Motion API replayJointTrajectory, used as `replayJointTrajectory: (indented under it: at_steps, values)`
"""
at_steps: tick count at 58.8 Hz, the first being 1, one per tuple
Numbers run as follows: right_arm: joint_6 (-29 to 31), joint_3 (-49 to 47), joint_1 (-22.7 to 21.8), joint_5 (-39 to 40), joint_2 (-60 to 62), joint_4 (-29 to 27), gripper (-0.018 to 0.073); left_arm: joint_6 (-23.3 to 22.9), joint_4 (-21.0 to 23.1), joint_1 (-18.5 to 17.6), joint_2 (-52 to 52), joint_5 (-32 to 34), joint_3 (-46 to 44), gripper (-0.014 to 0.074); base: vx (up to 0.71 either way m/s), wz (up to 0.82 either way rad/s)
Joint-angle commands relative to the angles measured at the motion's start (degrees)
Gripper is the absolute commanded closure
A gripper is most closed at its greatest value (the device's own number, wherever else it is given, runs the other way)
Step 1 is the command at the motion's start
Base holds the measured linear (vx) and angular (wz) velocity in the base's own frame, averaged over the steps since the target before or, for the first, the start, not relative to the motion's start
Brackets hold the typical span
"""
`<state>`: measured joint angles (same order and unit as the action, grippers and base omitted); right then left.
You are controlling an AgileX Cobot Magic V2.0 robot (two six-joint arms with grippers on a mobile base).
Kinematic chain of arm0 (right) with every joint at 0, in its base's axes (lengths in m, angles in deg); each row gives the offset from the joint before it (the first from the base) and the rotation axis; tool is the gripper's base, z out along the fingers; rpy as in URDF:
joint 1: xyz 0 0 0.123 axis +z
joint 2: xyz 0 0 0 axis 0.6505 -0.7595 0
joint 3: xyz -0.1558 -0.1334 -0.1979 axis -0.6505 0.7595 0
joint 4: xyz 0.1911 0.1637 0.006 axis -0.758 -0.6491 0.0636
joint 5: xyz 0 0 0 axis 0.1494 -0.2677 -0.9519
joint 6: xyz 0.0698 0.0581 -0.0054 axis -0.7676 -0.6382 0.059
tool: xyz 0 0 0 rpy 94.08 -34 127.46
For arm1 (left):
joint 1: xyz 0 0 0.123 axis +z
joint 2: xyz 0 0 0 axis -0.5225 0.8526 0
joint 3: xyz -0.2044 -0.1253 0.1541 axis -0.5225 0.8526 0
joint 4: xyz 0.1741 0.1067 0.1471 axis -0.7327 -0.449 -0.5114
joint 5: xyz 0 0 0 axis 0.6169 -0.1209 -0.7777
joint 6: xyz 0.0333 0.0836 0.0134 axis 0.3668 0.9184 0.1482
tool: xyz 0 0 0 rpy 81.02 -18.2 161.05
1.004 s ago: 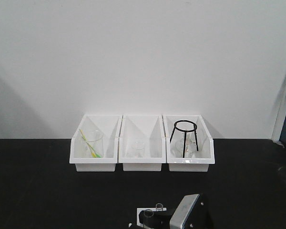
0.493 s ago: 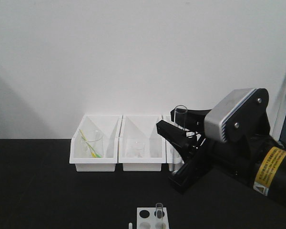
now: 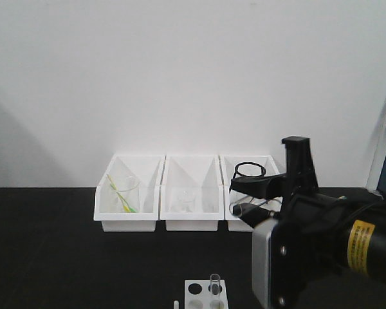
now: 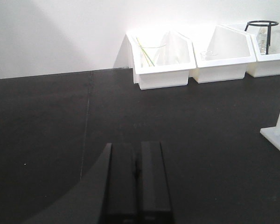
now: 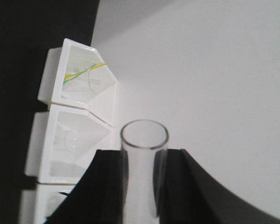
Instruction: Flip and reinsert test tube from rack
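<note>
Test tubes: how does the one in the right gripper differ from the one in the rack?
The held tube is clamped in the right gripper, off the table and roughly level; the rack tube stands upright in the rack, untouched. Both are clear.

I see the rack (image 3: 204, 297), a small white block with round holes in its top plate, standing on the black tabletop (image 3: 64, 257) at the near edge of the front view. One clear tube (image 3: 215, 283) stands upright in a hole on its right side. A second clear test tube (image 5: 143, 140) is clamped between the fingers of the right tool (image 5: 140, 158), its open rim showing beyond the fingertips, well apart from the rack.
</note>
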<state>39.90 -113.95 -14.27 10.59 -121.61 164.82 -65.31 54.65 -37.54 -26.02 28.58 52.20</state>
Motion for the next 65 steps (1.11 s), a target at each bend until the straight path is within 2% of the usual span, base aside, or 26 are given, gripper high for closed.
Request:
replayJointTrajectory:
  at_steps: [1,2,8,12,17,23,30,35,45,65]
  values:
    - [-15.72,-2.23,-0.03,-4.86,1.69,-17.58,0.0573,-0.50,0.27,-0.01,-0.43,4.60,-0.23,0.0602,0.00,0.00]
    - [-19.43,-2.23,-0.03,-5.70,1.69,-21.87,0.0573,-0.50,0.27,-0.01,-0.43,4.60,-0.23,0.0602,0.00,0.00]
    - [-31.42,-2.03,-0.10,-9.60,1.45,-36.27,0.0572,-0.50,0.27,-0.01,-0.43,4.60,-0.23,0.0602,0.00,0.00]
    - [-35.60,-1.59,-0.04,-7.84,0.90,-41.31,0.0570,-0.50,0.27,-0.01,-0.43,4.60,-0.23,0.0602,0.00,0.00]
    - [-36.90,0.77,-0.04,-1.00,0.82,-42.81,0.0570,-0.50,0.27,-0.01,-0.43,4.60,-0.23,0.0602,0.00,0.00]
    - [-34.45,5.14,-0.04,10.43,0.82,-42.17,0.0570,-0.50,0.27,-0.01,-0.43,4.60,-0.23,0.0602,0.00,0.00]
    - [-26.10,11.46,-0.04,24.08,-0.73,-43.28,0.0570,-0.50,0.27,-0.01,-0.43,4.60,-0.23,0.0602,0.00,0.00]
    - [-21.07,14.47,-0.04,31.10,-2.65,-44.77,0.0570,-0.50,0.27,-0.01,-0.43,4.60,-0.23,0.0602,0.00,0.00]
    - [-14.68,16.69,-0.04,38.22,-6.35,-46.59,0.0570,-0.50,0.27,-0.01,-0.43,4.60,-0.23,0.0602,0.00,0.00]
    - [-12.15,16.63,-0.04,43.85,-12.50,-46.89,0.0570,-0.50,0.27,-0.01,-0.43,4.60,-0.23,0.0602,0.00,0.00]
